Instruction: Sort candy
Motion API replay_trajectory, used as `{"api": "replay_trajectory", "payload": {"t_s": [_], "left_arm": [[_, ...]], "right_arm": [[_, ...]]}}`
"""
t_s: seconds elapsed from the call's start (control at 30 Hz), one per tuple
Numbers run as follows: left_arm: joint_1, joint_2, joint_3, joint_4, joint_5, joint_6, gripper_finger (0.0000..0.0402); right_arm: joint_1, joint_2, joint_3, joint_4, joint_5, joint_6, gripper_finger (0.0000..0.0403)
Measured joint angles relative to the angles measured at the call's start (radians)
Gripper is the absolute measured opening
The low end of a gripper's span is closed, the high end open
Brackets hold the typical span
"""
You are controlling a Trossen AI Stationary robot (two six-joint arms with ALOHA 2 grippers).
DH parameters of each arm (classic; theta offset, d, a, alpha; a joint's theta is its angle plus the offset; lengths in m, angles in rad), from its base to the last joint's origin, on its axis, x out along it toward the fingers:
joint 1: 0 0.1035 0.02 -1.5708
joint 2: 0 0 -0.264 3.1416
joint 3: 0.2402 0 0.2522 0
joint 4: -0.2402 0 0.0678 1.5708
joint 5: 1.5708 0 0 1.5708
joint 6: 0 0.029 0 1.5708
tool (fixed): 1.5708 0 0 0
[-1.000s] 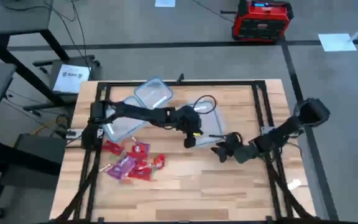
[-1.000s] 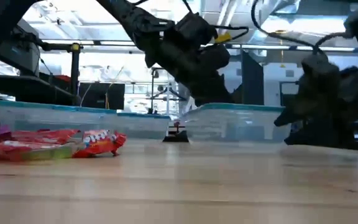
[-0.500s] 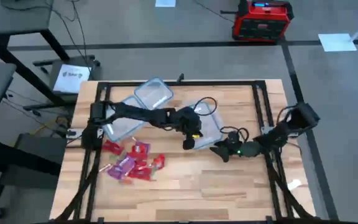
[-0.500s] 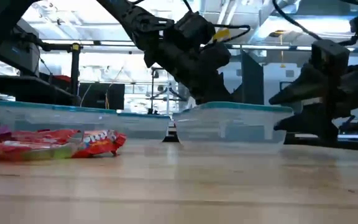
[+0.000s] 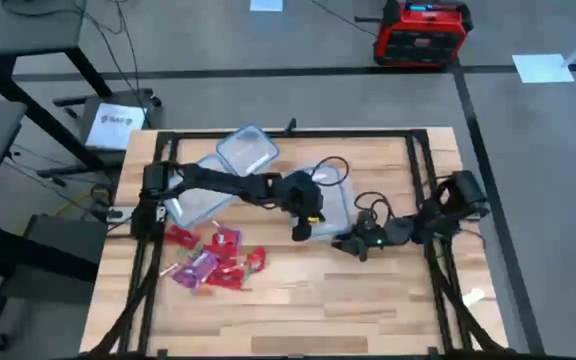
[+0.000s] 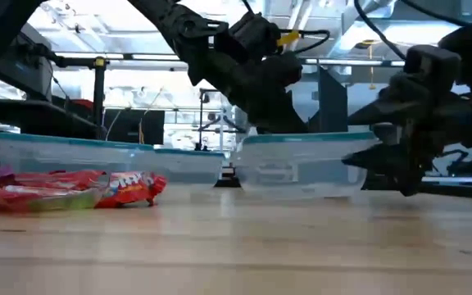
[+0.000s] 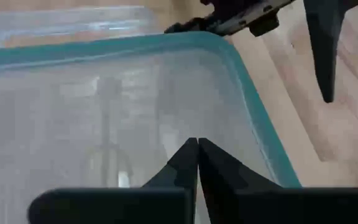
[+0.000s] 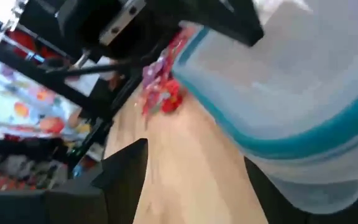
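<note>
Candy [image 5: 211,262] is lying heaped on the surface [image 5: 368,300] while the clenched left tool [image 5: 301,228] is hovering over a clear tub [image 6: 301,164] and the released right tool [image 5: 353,243] is nearing it.

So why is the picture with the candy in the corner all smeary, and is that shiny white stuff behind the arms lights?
In the right wrist view the clear tub and the candy are smeared, likely from camera motion. In the low view the room behind the table is bright with glare, so the left gripper and right gripper show as dark shapes. The left wrist view is sharp on its fingers but soft through the plastic.
</note>
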State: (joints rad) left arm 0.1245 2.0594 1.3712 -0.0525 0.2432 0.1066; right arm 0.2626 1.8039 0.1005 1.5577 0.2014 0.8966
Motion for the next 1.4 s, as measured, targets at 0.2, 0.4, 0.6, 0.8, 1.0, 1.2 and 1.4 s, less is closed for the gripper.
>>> {"api": "replay_trajectory", "payload": {"t_s": [0.2,0.4,0.6,0.8,1.0,1.2,1.4], "left_arm": [[0.001,-0.005,0.001,0.003,-0.003,-0.002,0.0000],[0.007,-0.002,0.002,0.014,-0.042,-0.015,0.0000],[0.004,0.002,-0.001,0.011,-0.021,-0.029,0.0000],[0.003,-0.012,0.011,0.003,-0.025,-0.037,0.0000],[-0.017,-0.093,0.100,-0.195,-0.094,-0.010,0.0000],[-0.045,-0.222,0.168,-0.434,-0.270,0.030,0.0000],[-0.028,-0.315,0.053,-0.502,-0.360,-0.018,0.0000]], "right_arm": [[-0.023,-0.095,0.008,-0.002,-0.120,-0.026,0.0249],[-0.035,-0.187,0.011,0.023,-0.139,-0.065,0.0249],[-0.029,-0.201,0.006,-0.006,-0.124,-0.035,0.0249],[-0.027,-0.223,0.032,0.001,-0.131,-0.080,0.0249],[-0.044,-0.323,0.104,-0.164,-0.129,-0.222,0.0249],[-0.119,-0.471,0.251,-0.707,-0.113,-0.364,0.0249],[-0.204,-0.548,0.426,-1.185,0.021,-0.515,0.0249]]}}
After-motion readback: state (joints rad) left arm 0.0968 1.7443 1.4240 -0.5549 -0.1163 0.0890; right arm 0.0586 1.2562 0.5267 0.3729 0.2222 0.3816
